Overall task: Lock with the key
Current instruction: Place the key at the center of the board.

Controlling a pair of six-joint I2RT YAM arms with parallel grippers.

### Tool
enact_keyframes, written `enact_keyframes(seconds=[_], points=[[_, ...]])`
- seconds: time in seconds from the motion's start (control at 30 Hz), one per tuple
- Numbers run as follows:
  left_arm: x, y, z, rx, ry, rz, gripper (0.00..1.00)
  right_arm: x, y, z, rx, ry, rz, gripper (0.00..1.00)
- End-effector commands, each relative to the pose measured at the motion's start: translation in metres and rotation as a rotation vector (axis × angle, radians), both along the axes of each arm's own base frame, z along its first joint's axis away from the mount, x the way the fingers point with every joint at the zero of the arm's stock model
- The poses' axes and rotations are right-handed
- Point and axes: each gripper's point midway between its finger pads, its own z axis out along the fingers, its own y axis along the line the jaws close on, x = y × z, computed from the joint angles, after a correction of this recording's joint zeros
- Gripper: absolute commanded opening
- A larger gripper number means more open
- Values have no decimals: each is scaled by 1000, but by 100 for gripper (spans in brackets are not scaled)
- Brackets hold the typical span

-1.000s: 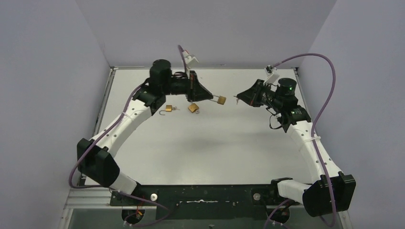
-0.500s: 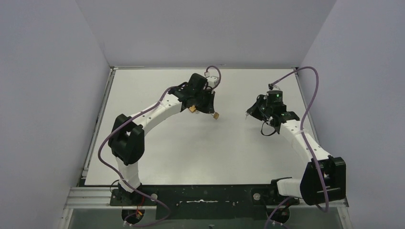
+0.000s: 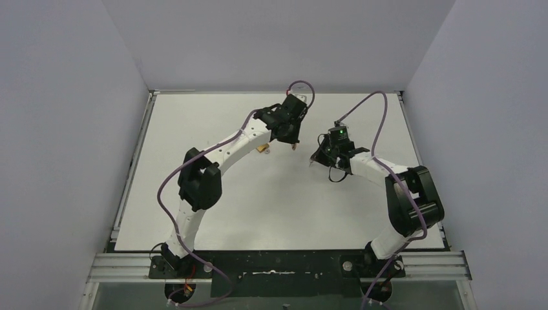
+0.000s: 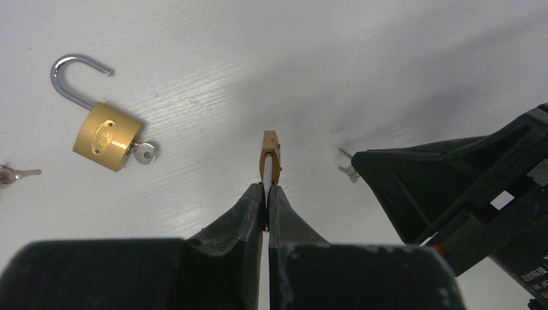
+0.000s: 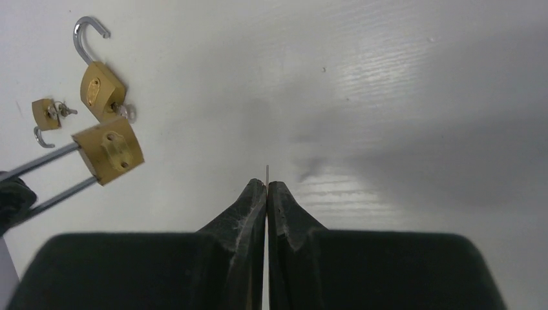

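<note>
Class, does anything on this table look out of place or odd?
Nothing spilled or damaged. Two padlocks lie on the table with shackles open: the larger padlock and the smaller padlock beside it. A third padlock is held by its shackle in the left gripper.

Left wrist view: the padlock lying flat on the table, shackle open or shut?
Open. On the padlock, one shackle end hangs free of the body; a key sits in it.
</note>
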Motion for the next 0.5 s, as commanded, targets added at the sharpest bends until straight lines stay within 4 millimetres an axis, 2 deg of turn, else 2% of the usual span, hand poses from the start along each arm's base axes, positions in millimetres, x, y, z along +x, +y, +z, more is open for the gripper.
enact_keyframes(seconds=[0.0, 0.3, 0.47], points=[[0, 2, -3, 30, 30, 85, 0, 51, 19, 40, 67, -214, -25, 0], [3, -5, -34, 57, 101, 123, 0, 80, 29, 24, 45, -278, 53, 0], [6, -6, -44, 56, 116, 149, 0, 86, 39, 15, 66, -262, 96, 0]])
